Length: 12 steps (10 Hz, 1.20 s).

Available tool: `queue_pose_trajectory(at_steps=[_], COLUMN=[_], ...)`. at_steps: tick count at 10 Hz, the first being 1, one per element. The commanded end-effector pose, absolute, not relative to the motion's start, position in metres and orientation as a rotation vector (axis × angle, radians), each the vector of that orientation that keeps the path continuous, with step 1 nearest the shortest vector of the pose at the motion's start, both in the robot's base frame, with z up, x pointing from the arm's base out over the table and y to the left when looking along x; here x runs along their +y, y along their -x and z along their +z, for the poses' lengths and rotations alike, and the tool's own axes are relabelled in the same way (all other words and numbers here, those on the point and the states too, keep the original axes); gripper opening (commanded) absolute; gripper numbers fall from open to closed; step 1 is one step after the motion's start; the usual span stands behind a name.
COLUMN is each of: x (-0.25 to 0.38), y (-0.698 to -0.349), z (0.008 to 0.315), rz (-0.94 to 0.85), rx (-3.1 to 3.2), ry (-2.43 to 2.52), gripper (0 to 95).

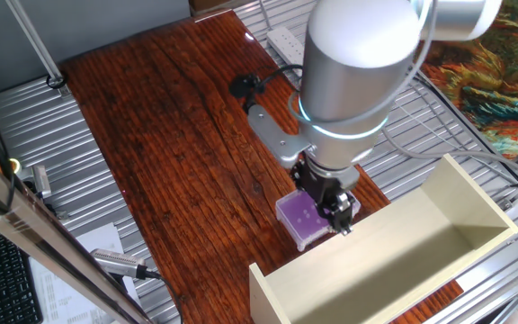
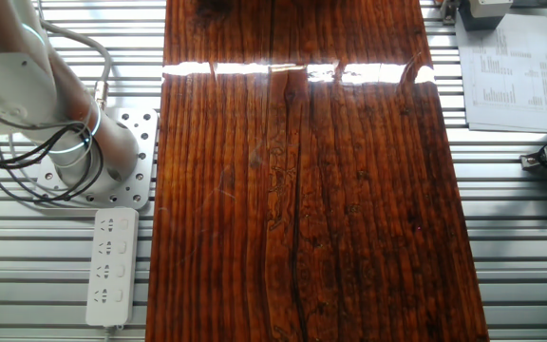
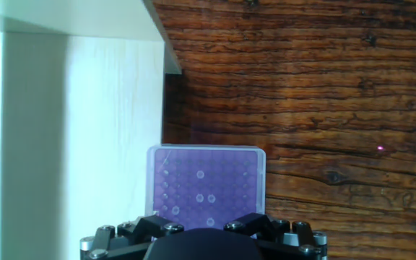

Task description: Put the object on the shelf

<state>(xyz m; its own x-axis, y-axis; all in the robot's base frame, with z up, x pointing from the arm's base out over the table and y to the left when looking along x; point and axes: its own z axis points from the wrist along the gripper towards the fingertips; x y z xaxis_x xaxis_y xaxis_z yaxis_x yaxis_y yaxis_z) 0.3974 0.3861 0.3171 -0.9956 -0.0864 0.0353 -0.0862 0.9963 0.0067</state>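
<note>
The object (image 1: pixel 297 219) is a small translucent purple box with pale dots, held high over the wooden table (image 1: pixel 178 153), right beside the shelf's front wall. My gripper (image 1: pixel 338 216) points down and is shut on its far end. In the hand view the object (image 3: pixel 206 180) sticks out ahead of my gripper (image 3: pixel 206 222), whose black fingers hug its two sides, and its left edge overlaps the shelf's panel. The shelf (image 1: pixel 403 243) is a large cream open box at the front right; in the hand view the shelf (image 3: pixel 71 130) fills the left side. The other fixed view shows neither the object nor the shelf.
A white power strip (image 1: pixel 286 40) lies on the metal bench behind the table, and the power strip (image 2: pixel 112 266) sits near the arm's base (image 2: pixel 65 142). Cables trail from the arm. A printed sheet (image 2: pixel 506 71) and clamps sit beyond the table's edge.
</note>
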Motion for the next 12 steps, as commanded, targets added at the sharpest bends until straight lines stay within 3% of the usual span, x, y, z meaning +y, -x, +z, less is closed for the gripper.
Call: queue_pose_trajectory(at_steps=[1,12], x=[0.391,0.43], y=[-0.396,-0.391], z=[0.315,0.31], rz=[-0.009,0.0], rx=[-3.107,-3.108], ry=[-0.12,-0.068], gripper=[0.0,0.0])
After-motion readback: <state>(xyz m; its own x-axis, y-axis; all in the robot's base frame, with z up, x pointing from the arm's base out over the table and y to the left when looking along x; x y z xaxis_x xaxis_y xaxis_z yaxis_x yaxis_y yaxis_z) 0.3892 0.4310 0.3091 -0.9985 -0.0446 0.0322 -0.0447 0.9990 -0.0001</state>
